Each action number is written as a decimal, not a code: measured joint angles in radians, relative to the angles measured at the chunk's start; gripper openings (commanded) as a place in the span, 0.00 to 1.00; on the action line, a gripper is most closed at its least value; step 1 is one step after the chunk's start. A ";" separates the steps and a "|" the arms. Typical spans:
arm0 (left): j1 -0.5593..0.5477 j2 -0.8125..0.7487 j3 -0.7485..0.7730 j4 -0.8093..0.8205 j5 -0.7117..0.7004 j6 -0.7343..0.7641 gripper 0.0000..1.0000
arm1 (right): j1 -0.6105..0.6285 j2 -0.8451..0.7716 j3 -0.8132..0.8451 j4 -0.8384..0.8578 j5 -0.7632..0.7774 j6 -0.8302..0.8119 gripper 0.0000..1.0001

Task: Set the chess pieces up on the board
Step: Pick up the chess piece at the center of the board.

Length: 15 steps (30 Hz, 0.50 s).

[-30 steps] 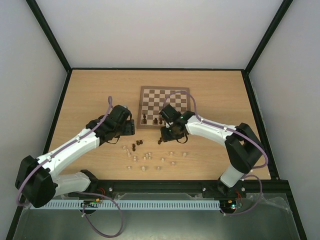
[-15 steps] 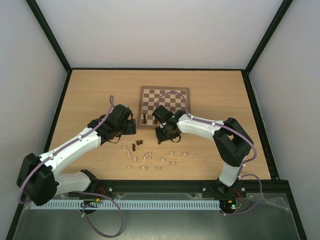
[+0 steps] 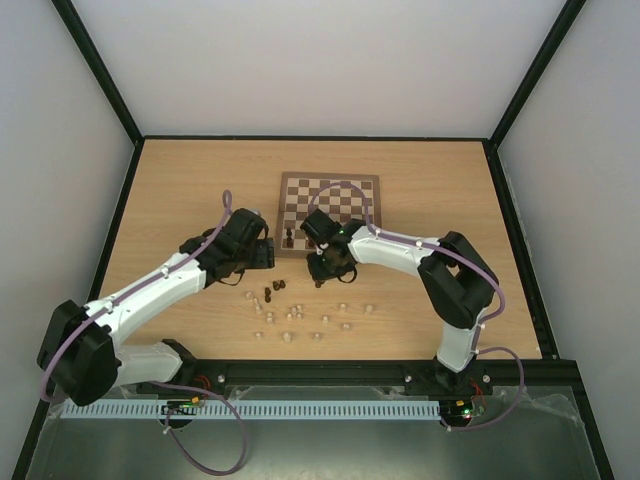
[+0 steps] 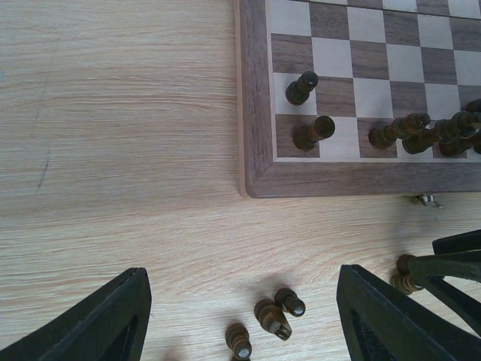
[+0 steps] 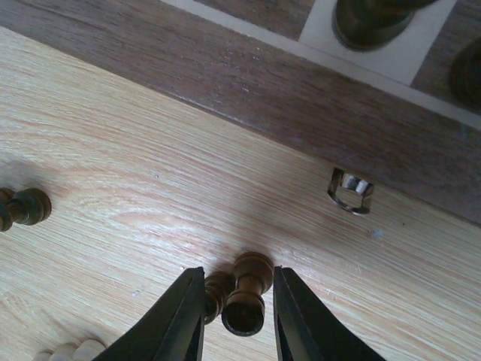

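The board (image 3: pixel 283 200) lies at the table's middle back, with a few dark pieces (image 3: pixel 289 238) along its near edge; they also show in the left wrist view (image 4: pixel 316 131). My right gripper (image 3: pixel 320 270) is low over the table just in front of the board frame (image 5: pixel 225 75). Its jaws are narrowly open (image 5: pixel 237 286) around two upright dark pieces: a rook-like one (image 5: pixel 246 297) and a smaller one (image 5: pixel 216 295) against the left finger. My left gripper (image 3: pixel 262 255) is wide open (image 4: pixel 242 297) above three loose dark pieces (image 4: pixel 272 316).
Several pale pieces (image 3: pixel 300 318) and a few dark ones (image 3: pixel 270 292) are scattered in front of the board. A metal latch (image 5: pixel 349 190) sticks out of the board's near edge. Another dark piece (image 5: pixel 26 208) lies to the left.
My right gripper has moved left along the board's near edge and come down around the two dark pieces. My left gripper has shifted slightly up and right toward the board.
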State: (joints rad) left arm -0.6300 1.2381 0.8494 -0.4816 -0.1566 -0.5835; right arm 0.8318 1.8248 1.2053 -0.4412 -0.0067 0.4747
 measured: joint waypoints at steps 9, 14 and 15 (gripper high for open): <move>0.000 0.012 0.000 0.002 0.002 0.000 0.70 | 0.000 0.016 0.011 -0.002 0.003 -0.004 0.28; 0.000 0.021 0.000 0.003 0.005 0.000 0.70 | 0.000 0.016 0.010 -0.002 0.006 -0.005 0.27; 0.000 0.023 0.000 0.003 0.007 0.000 0.70 | 0.000 0.016 0.010 -0.002 0.007 -0.004 0.27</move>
State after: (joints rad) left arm -0.6300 1.2610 0.8494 -0.4782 -0.1497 -0.5831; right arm 0.8318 1.8412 1.2148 -0.4435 0.0002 0.4706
